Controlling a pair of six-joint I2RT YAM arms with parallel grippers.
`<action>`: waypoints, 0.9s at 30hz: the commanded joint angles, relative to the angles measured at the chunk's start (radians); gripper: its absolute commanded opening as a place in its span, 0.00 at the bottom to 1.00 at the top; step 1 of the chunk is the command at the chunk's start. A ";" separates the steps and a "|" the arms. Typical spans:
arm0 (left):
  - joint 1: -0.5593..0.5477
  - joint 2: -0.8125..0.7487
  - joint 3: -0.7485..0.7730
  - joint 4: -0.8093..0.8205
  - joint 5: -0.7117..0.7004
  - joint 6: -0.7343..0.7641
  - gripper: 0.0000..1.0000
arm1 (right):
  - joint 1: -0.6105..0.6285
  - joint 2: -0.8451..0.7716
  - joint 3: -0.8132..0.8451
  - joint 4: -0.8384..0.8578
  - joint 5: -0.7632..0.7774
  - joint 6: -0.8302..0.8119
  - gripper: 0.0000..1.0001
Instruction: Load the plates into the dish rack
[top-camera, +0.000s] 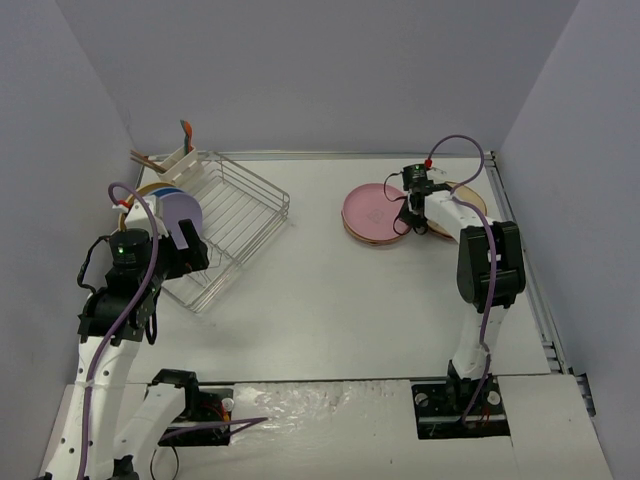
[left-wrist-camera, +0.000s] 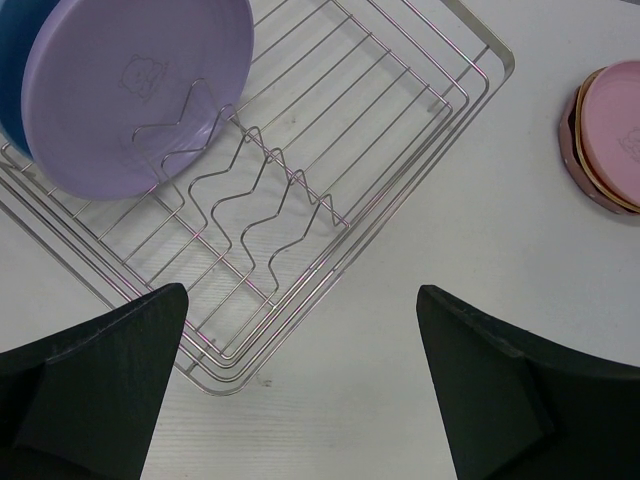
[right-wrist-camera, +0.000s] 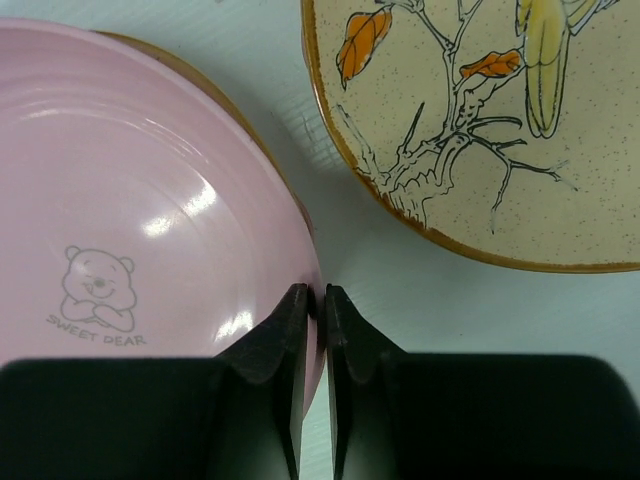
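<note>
Under the pink plate only a brown rim sliver of another plate shows. The cream floral plate lies just beside it, cut off at the frame edge. Right gripper pinches the bear-printed pink plate's glossy rim. Left gripper gapes wide and empty by the dish rack. The purple plate stands in the rack; the blue plate is mostly hidden behind it.

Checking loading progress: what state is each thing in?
purple plate, standing on edge in the dish rack.
blue plate, standing behind it.
dish rack, mostly unfilled.
pink plate, lying flat, rim pinched.
floral plate, lying flat beside the pink one.
left gripper, open, holding nothing.
right gripper, shut on the pink plate's rim.
</note>
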 joint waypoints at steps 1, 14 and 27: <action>-0.005 -0.004 0.048 0.042 0.027 -0.031 0.97 | -0.020 -0.031 0.027 -0.001 0.053 -0.012 0.02; -0.018 0.010 0.067 0.060 0.093 -0.141 0.97 | -0.056 -0.195 -0.013 -0.013 -0.041 -0.027 0.00; -0.098 0.090 0.097 0.229 0.207 -0.417 0.97 | -0.047 -0.517 -0.114 0.064 -0.367 -0.066 0.00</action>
